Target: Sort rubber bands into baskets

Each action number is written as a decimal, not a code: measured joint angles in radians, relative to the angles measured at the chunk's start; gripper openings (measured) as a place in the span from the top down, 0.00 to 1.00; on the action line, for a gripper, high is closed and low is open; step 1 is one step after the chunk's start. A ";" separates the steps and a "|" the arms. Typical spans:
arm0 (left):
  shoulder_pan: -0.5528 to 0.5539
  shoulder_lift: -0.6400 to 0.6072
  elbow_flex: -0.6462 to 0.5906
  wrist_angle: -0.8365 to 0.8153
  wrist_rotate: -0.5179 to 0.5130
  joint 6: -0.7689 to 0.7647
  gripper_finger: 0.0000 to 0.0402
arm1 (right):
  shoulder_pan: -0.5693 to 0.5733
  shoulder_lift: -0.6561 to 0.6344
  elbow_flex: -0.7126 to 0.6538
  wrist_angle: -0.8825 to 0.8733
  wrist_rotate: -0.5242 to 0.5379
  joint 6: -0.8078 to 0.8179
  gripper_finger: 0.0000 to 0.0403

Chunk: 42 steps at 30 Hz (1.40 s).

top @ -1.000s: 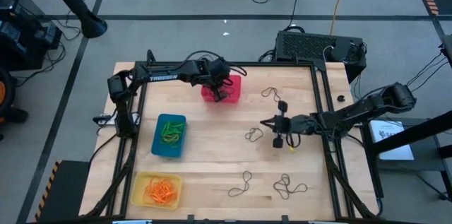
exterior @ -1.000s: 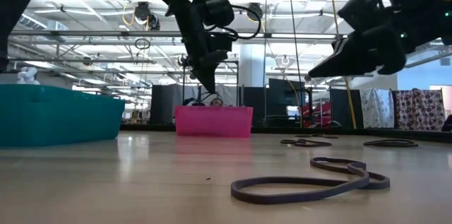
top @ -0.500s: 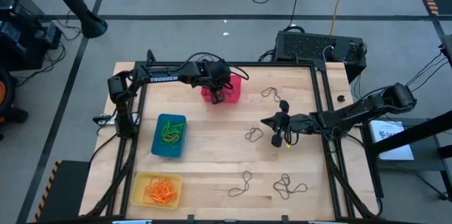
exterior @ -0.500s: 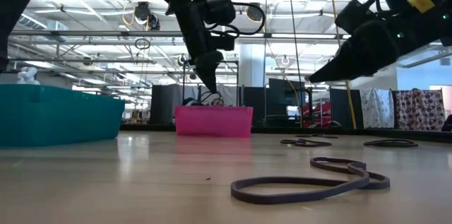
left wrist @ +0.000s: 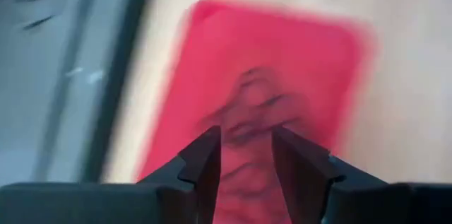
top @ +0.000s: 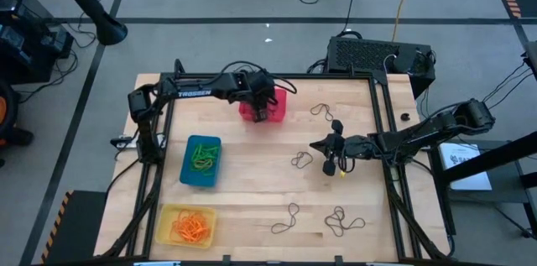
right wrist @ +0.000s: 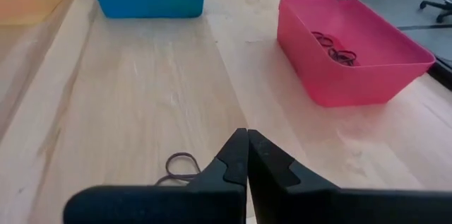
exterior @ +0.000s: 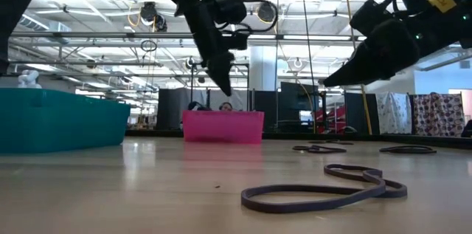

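My left gripper [top: 265, 113] [left wrist: 246, 159] hangs open over the red basket [top: 280, 100] [left wrist: 282, 75], fingers slanting down with nothing between them. Several dark rubber bands [right wrist: 337, 49] [left wrist: 248, 114] lie on the basket's floor. My right gripper [top: 330, 164] [right wrist: 247, 155] is shut above the table's middle right and holds nothing that shows. A dark rubber band [right wrist: 180, 167] [top: 300, 160] lies flat on the wood just below and beside it. The blue basket [top: 201, 161] holds green bands. The yellow basket [top: 186, 226] holds orange ones.
More dark bands lie loose on the wood: one at the far right [top: 321, 112] and two near the front edge [top: 288, 218] [top: 342, 221] [exterior: 328, 188]. A black box [top: 377, 54] and cables sit behind the table's far right corner. Bare wood lies between the baskets and the loose bands.
My left gripper has stayed over the red basket, rolled its wrist a little and opened. The dark band that hung at its fingertips no longer hangs there. My right gripper has rolled about its own axis in place and stays shut.
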 joint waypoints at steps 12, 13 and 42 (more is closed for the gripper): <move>-0.240 0.071 0.000 0.302 0.358 0.022 0.66 | 0.000 -0.002 0.000 -0.084 -0.001 -0.018 1.00; -0.260 0.091 0.000 0.340 0.357 0.025 0.66 | 0.000 -0.004 0.001 -0.106 -0.002 -0.017 1.00; -0.367 0.394 0.017 0.649 0.076 -0.266 0.66 | 0.118 -0.209 0.122 -0.746 0.001 0.250 1.00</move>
